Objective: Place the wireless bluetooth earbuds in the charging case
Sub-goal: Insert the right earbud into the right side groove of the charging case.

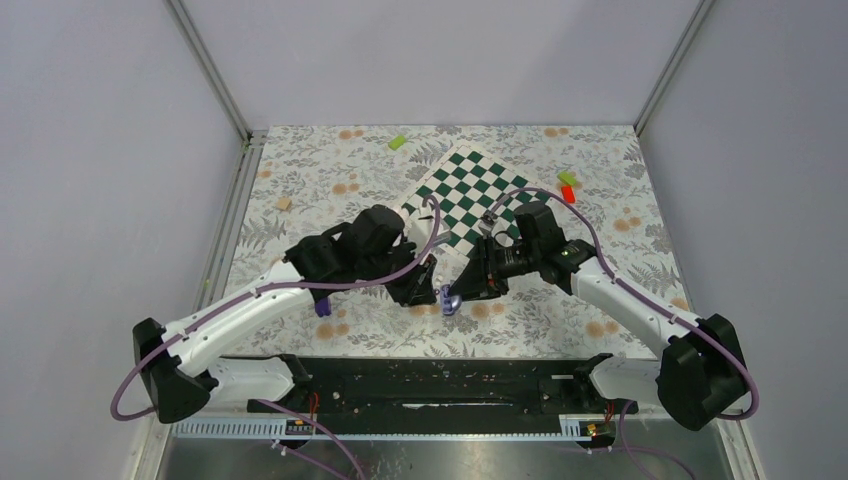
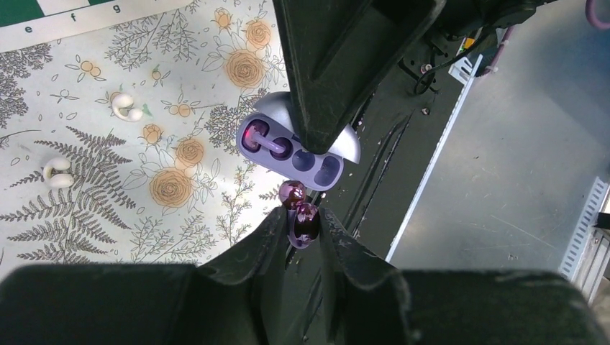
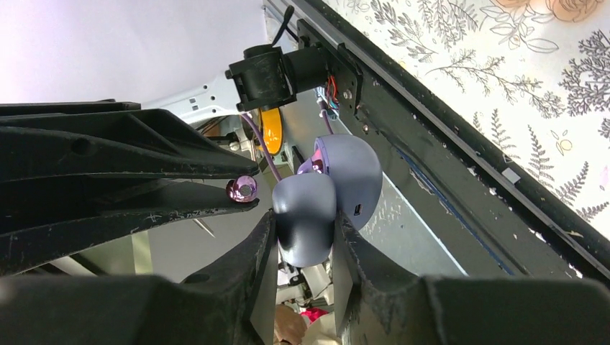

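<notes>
Flowered cloth (image 1: 330,180) is covering the table under both my arms, and the black base rail (image 1: 440,385) is running along its near edge.

Just past that rail, my left pincer (image 2: 303,215) is closing narrowly on a glossy purple earbud (image 2: 305,224), which is sticking out beyond my fingertips toward the charging case (image 2: 302,154). The bud is sitting just beside the case's open face, by the empty socket, with a thin gap showing between them in the right wrist view.

My right pincer (image 3: 306,233) is gripping the charging case by one rounded lavender half, squeezing it between both fingers, while the other half is swinging open beside it. I am holding the case up over the near part of the cloth. Inside it, a second earbud (image 2: 260,136) is lying seated in the socket farthest from the held bud, glowing pinkish at its head.

Left of the case in my left wrist view, two small white curled pieces (image 2: 126,106) (image 2: 57,172) are lying on the cloth, well apart from it.

Beyond the case, the green-and-white chessboard (image 1: 470,190) is lying tilted on the cloth. Farther behind the case, a green block (image 1: 397,142) is resting near the back edge, and a green and red pair of blocks (image 1: 567,186) is sitting off to the right.
</notes>
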### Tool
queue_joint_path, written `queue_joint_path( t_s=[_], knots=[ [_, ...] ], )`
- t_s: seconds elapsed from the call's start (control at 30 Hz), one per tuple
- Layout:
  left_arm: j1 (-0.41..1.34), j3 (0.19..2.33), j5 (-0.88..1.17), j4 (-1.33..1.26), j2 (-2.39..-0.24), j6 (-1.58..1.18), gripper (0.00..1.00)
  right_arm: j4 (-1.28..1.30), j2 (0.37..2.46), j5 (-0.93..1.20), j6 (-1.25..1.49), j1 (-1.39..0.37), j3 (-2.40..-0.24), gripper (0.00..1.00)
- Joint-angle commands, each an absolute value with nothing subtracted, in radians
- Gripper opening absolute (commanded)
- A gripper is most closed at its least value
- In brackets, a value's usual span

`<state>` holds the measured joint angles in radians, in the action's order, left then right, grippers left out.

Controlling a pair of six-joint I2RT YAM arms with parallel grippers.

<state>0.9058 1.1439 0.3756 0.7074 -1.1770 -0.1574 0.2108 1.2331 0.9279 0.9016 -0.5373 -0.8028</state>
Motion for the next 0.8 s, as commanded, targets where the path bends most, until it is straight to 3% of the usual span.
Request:
queue_joint_path(
  t_s=[0.0, 0.77],
  knots=[
    [0.914, 1.192, 0.388, 0.662, -1.193, -0.125, 0.2, 0.259, 1.231, 0.927, 0.896, -0.533, -0.836, 0.0],
    [0.948, 1.197, 0.363, 0.683, -1.235, -0.136, 0.2, 0.049, 1.177, 0.877, 1.073, -0.534, -0.736, 0.0]
  ],
)
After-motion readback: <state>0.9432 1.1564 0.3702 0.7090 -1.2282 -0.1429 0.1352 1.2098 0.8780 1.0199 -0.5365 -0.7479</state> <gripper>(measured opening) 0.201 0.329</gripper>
